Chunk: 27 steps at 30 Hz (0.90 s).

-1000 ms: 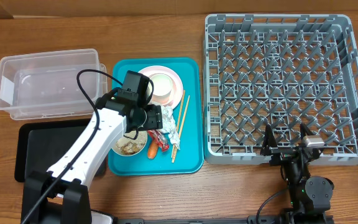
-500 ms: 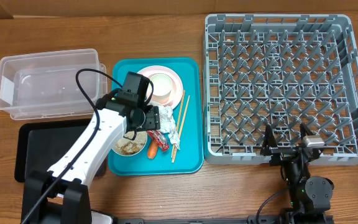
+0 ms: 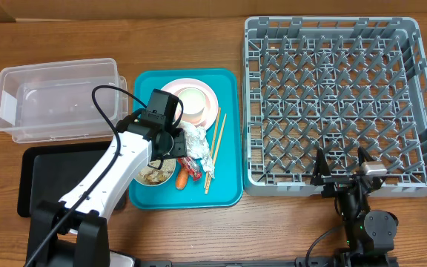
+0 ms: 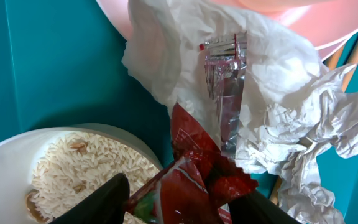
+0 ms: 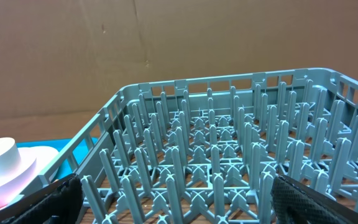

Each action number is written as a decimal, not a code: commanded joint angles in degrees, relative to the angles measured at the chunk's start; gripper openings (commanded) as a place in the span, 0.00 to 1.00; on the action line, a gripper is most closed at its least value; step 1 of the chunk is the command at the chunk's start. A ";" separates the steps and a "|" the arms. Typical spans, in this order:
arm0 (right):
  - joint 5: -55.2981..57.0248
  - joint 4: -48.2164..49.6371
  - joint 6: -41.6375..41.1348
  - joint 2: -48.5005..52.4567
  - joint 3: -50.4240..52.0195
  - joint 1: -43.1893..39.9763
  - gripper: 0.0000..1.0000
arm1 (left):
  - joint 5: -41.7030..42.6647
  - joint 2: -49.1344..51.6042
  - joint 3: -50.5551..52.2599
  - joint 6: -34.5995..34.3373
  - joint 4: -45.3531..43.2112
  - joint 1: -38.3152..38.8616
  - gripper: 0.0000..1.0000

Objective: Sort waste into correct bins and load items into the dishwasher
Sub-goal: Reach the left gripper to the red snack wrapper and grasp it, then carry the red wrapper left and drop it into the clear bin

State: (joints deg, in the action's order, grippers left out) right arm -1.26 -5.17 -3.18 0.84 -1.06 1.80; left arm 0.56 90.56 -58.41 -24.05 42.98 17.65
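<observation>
Down on the teal tray [image 3: 232, 170], the left jaws stand half closed, one finger pressed to each side of the red wrapper [image 4: 191, 174]. The wrapper lies just beside the rice bowl [image 4: 11, 152] and touches the crumpled tissue wad [image 4: 278, 118]. The right jaws gape wide and empty, at the near wall of the grey dish rack [image 5: 229, 124]

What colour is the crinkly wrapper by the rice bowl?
Red. The wrapper shows clearest in the left wrist view.
</observation>
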 commanded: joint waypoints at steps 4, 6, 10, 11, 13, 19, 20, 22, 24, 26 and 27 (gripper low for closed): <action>-0.13 0.44 0.02 -0.68 0.61 -0.39 1.00 | -0.98 0.50 -0.70 -0.42 -0.20 0.37 0.36; -0.13 0.44 0.02 -0.68 0.61 -0.39 1.00 | -0.98 0.50 -0.70 -0.42 -0.20 0.37 0.25; -0.13 0.44 0.02 -0.68 0.61 -0.39 1.00 | -0.96 0.39 -1.42 -0.35 0.98 0.37 0.04; -0.13 0.44 0.02 -0.68 0.61 -0.39 1.00 | -0.96 0.35 -2.19 -0.33 2.05 0.37 0.04; -0.13 0.44 0.02 -0.68 0.61 -0.39 1.00 | -0.96 0.24 -4.87 0.13 5.14 0.37 0.04; -0.13 0.44 0.02 -0.68 0.61 -0.39 1.00 | -1.86 0.04 -16.55 3.13 14.21 0.31 0.04; -0.13 0.44 0.02 -0.68 0.61 -0.39 1.00 | -2.82 0.04 -18.56 3.30 15.56 0.28 0.04; -0.13 0.44 0.00 -0.68 0.61 -0.39 1.00 | -6.60 0.04 -22.71 3.28 17.99 0.24 0.04; -0.13 0.44 0.02 -0.68 0.61 -0.39 1.00 | -11.17 0.04 -25.68 3.28 19.04 0.17 0.04; -0.13 0.44 0.02 -0.68 0.61 -0.39 1.00 | -15.15 0.04 -28.06 3.26 19.47 -0.44 0.04; -0.13 0.44 0.02 -0.68 0.61 -0.39 1.00 | -16.39 0.04 -29.20 3.23 19.56 -1.05 0.04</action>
State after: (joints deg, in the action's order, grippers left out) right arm -1.26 -5.17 -3.18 0.84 -1.06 1.80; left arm -8.14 90.80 -84.29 -22.06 62.13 17.50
